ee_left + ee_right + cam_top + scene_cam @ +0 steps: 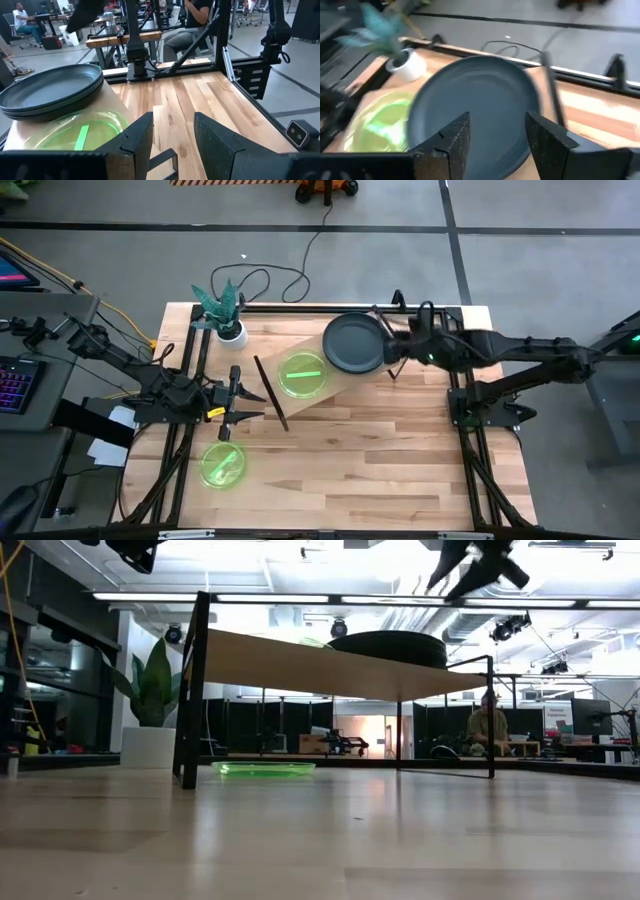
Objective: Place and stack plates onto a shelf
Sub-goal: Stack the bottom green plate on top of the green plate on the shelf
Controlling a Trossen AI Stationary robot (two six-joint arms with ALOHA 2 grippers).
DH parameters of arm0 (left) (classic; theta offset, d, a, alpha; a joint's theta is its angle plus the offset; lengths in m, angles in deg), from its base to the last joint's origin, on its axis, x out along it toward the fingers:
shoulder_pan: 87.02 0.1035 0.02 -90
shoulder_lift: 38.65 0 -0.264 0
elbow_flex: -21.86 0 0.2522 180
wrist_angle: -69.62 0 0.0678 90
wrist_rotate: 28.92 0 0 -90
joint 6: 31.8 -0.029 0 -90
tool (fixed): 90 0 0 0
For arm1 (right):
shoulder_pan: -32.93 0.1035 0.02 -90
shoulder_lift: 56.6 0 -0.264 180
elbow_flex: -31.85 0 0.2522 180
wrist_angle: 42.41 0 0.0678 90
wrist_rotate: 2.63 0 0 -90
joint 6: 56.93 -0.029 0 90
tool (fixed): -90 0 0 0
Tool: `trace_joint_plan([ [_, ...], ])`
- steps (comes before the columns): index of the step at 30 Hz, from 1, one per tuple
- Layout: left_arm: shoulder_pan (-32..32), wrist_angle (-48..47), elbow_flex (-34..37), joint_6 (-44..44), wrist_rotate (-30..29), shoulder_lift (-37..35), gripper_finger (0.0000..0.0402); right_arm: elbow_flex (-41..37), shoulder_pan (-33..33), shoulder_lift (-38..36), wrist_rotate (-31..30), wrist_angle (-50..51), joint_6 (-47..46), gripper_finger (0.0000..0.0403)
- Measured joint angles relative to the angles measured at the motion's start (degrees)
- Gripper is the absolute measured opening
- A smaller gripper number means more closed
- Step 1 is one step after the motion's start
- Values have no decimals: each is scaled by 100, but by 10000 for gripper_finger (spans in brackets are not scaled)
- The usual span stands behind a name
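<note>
Plates first: I've got the dark plates (353, 343) stacked on the shelf (375, 378) toward its 1 o'clock corner, one green plate (302, 375) beside them at 8 o'clock, another green plate (222, 465) down on the tabletop (400, 460). My right jaws (386, 350) hang spread over the stack's 3 o'clock rim, gripping nothing. Left jaws (256, 405) gape too, empty, off the shelf's 9 o'clock end.

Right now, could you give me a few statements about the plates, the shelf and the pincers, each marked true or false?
1. A dark plate stack sits on the shelf. True.
2. A green plate lies on the shelf. True.
3. The right pincer grips the dark plates. False: its jaws stand open, apart from them.
4. Another green plate lies on the tabletop. True.
5. The left pincer holds a plate. False: it is open and empty.
</note>
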Motion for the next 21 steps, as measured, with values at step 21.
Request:
trace_joint_plan([
  [21, -45, -257, 4, 2901, 1931, 566, 131, 0, 3872, 2337, -2369, -1975, 428, 170],
])
